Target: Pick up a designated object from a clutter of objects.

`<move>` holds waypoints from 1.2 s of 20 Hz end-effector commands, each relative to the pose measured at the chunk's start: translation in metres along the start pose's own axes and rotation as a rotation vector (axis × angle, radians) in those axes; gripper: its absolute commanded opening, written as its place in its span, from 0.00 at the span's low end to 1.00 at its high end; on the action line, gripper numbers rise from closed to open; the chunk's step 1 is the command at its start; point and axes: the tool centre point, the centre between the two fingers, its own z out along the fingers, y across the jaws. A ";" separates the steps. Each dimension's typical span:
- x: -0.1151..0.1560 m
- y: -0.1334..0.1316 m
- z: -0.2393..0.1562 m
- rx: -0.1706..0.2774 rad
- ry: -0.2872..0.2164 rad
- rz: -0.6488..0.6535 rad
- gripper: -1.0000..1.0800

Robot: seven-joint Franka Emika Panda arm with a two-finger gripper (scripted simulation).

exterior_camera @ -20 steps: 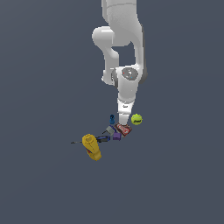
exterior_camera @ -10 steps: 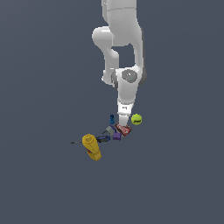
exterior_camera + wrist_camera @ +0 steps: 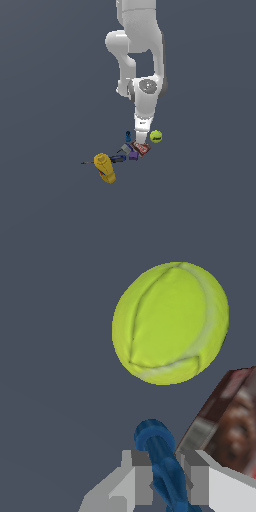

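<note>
Wrist view: the two grey fingers [image 3: 200,483] are seen on either side of a dark-blue stubby piece [image 3: 162,461], pads against its flanks, so it is pinched between them. The piece runs from a rounded end beyond the fingertips back toward the camera, lying in the gap rather than beside it. Just beyond that end sits the yellow-green ball [image 3: 170,322], seamed like a tennis ball, apart from the blue piece with bare grey worktop [image 3: 55,356] between. A red-brown packet [image 3: 227,416] lies close against the outer side of one finger; whether it touches cannot be told.

Exterior view: the white arm [image 3: 142,60] is seen reaching straight down, the fingers [image 3: 141,138] buried at the edge of the clutter. The pinched blue piece is not made out here, hidden or too small. The ball [image 3: 156,136] is seen just beside the fingers toward the exterior view's right, the packet [image 3: 141,148] directly below them in the picture. A second blue piece with a round head [image 3: 128,136] stands just to the exterior view's left of the fingers; it is not in the wrist view. Further out lie a grey block [image 3: 125,148], a purple cube [image 3: 133,156], and, well apart, a yellow bottle-like item [image 3: 105,167] on its side.
</note>
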 end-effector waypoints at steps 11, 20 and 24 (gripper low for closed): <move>0.006 -0.005 -0.044 -0.001 0.000 -0.001 0.00; 0.017 -0.013 -0.113 0.000 0.001 -0.002 0.00; 0.023 -0.017 -0.147 0.000 0.002 -0.002 0.00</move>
